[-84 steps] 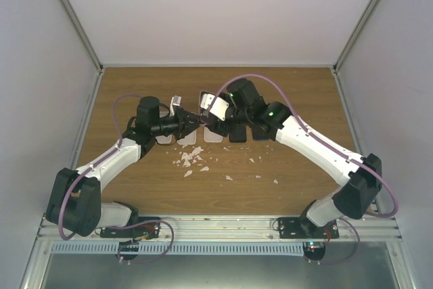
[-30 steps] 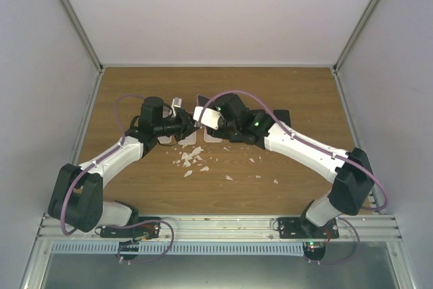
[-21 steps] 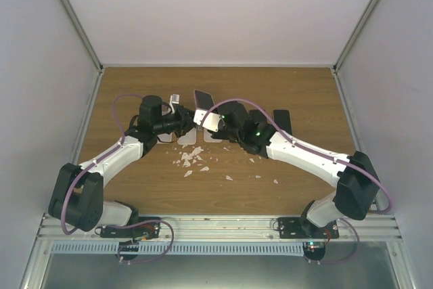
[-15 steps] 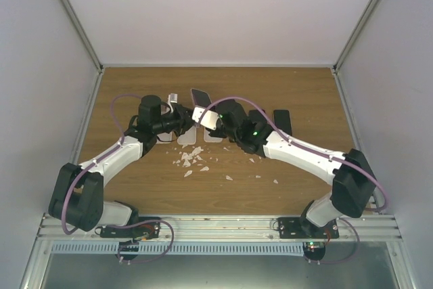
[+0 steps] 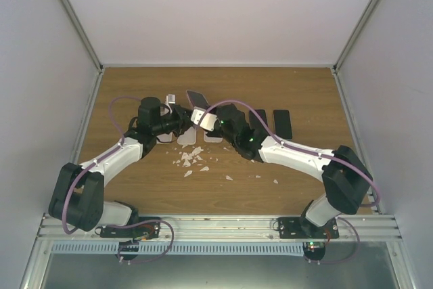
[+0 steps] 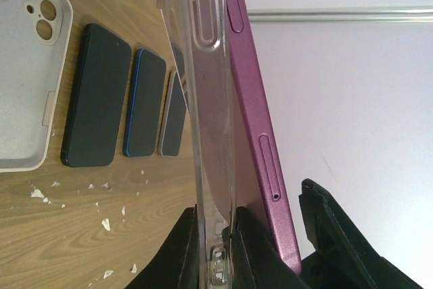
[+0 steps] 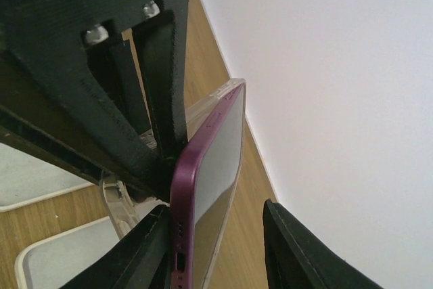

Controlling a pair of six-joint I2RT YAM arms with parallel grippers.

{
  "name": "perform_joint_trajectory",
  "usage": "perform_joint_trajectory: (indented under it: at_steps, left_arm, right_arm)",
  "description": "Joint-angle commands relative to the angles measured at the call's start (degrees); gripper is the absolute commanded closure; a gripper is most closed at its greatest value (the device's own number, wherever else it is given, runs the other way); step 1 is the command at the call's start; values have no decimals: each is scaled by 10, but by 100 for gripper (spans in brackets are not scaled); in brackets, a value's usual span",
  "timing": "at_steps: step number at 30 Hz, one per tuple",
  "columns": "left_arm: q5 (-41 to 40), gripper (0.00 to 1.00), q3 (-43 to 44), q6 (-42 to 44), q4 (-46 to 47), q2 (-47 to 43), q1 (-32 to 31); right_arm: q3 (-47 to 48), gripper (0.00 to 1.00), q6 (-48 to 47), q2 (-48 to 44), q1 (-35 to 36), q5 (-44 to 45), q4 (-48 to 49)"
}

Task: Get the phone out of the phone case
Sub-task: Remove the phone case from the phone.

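The purple phone stands on edge, its lower end peeled away from the clear case. My left gripper is shut on the case's lower end. In the right wrist view the phone sits between the fingers of my right gripper. It rests against the left finger, with a gap to the right finger, so the gripper is open. In the top view the left gripper and the right gripper meet at mid-table, and the phone points toward the back.
An empty white case lies flat beside three dark phones in a row. In the top view two dark phones lie right of the grippers. White cases and white fragments lie below them.
The right arm has swung left and lower, uncovering the two dark phones on the right. The phone and case have shifted left, and the phone's near end has spread away from the case.
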Motion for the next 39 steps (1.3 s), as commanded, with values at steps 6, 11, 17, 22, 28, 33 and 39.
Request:
perform_joint_trajectory:
  at_steps: [6,11,17,22,28,33,39]
  left_arm:
    - [192,100,15,28,95,-48,-47]
    - [190,100,7,37,94,-54,-52]
    - [189,100,12,65,62,-60,-52]
    - [169,100,-5,69,55,-68,-51]
    - [172,100,5,77,53,-63,-47]
    - [177,100,17,82,60,-61,-47]
    - [200,100,38,93,61,-65,-50]
  right_arm:
    - [-2,65,-23,40,-22,24,8]
    - [-1,74,-16,44,-26,29,21]
    - [62,100,45,30,-26,7,-53]
    - [82,100,58,3,-26,-3,-95]
    - [65,100,36,-29,-27,-5,-88]
    - [48,97,18,-24,-27,10,-67]
    - [39,77,0,-8,-27,26,-31]
